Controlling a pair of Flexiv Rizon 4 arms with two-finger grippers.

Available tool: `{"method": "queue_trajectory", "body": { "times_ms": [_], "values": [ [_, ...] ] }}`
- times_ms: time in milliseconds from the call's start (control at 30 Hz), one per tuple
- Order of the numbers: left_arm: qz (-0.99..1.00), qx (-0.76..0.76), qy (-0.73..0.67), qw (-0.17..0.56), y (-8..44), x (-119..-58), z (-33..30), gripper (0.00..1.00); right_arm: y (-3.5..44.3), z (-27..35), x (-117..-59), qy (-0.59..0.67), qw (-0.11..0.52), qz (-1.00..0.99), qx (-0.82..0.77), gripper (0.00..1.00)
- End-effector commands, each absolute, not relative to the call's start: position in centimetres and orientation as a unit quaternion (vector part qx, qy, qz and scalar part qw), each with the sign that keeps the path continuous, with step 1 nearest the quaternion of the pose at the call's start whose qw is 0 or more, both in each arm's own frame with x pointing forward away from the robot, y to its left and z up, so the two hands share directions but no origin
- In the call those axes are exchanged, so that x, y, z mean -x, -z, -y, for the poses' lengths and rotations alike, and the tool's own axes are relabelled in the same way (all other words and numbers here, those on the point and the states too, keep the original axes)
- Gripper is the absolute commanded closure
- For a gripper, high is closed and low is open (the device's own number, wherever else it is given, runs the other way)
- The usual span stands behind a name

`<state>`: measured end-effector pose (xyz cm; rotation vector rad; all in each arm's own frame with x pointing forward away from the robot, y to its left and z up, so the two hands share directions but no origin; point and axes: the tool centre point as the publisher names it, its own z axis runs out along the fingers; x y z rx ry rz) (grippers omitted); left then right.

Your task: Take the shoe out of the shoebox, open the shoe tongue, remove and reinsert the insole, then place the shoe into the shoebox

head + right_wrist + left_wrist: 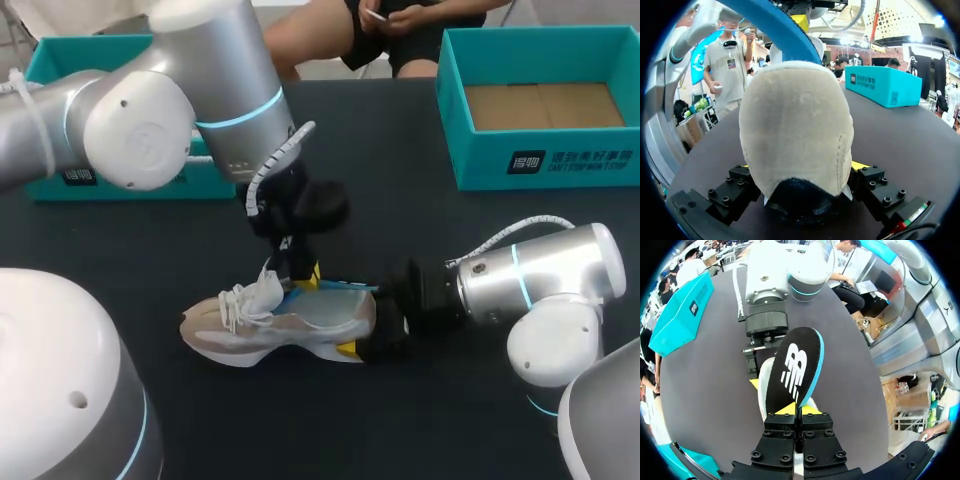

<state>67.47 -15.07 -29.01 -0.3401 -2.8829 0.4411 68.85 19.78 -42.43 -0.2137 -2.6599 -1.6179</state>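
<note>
At table centre | left claw pinches insole | right claw clamps shoe | shoebox well apart

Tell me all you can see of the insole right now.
The insole is a thin, foam-looking piece, black on top with a white logo, with a blue edge and underside. The left gripper pinches it near the middle. One end slants over the shoe towards its heel and is not seated flat.

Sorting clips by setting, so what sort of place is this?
Probably a robot test or demo bench rather than a shop: a black table, an open teal cardboard shoebox, and the right gripper clamping a beige sneaker while the left gripper holds its black insole.
</note>
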Motion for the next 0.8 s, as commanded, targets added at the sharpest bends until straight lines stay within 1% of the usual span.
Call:
{"method": "queue_trajectory", "body": {
  "times_ms": [33, 100, 133, 167, 200, 333, 367, 433, 533, 633, 800],
  "values": [
    [0.974, 0.137, -0.150, 0.104, 29.7, -67.7, 15.9, 1.00, 42.8, -20.1, -68.9, 0.516, 0.010, 0.853, 0.070, 1.00],
    [0.974, 0.144, -0.147, 0.094, 30.0, -67.7, 16.2, 1.00, 42.8, -20.1, -68.9, 0.516, 0.010, 0.853, 0.070, 1.00],
    [0.973, 0.149, -0.148, 0.090, 30.0, -67.5, 16.4, 0.98, 42.8, -20.1, -68.9, 0.516, 0.010, 0.853, 0.070, 1.00],
    [0.973, 0.153, -0.149, 0.083, 30.0, -67.3, 16.5, 0.78, 42.8, -20.1, -68.9, 0.516, 0.010, 0.853, 0.070, 1.00],
    [0.973, 0.159, -0.150, 0.077, 29.9, -67.2, 16.6, 0.62, 42.8, -20.1, -68.9, 0.516, 0.010, 0.853, 0.070, 1.00],
    [0.972, 0.168, -0.158, 0.044, 29.7, -66.6, 16.7, 0.62, 42.8, -20.1, -68.9, 0.516, 0.010, 0.853, 0.070, 1.00],
    [0.973, 0.166, -0.158, 0.028, 29.7, -66.4, 16.7, 0.62, 42.8, -20.1, -68.9, 0.516, 0.010, 0.853, 0.070, 1.00],
    [0.974, 0.166, -0.156, 0.010, 29.9, -66.1, 16.8, 0.57, 42.8, -20.1, -68.9, 0.516, 0.010, 0.853, 0.070, 1.00],
    [0.975, 0.156, -0.158, -0.016, 30.1, -65.8, 16.9, 0.56, 42.8, -20.1, -68.9, 0.516, 0.010, 0.853, 0.070, 1.00],
    [0.976, 0.147, -0.153, -0.044, 30.5, -65.8, 16.9, 0.56, 42.8, -20.1, -68.9, 0.516, 0.010, 0.853, 0.070, 1.00],
    [0.978, 0.130, -0.147, -0.069, 31.0, -66.1, 16.9, 0.58, 42.8, -20.1, -68.9, 0.516, 0.010, 0.853, 0.070, 1.00]
  ]
}}
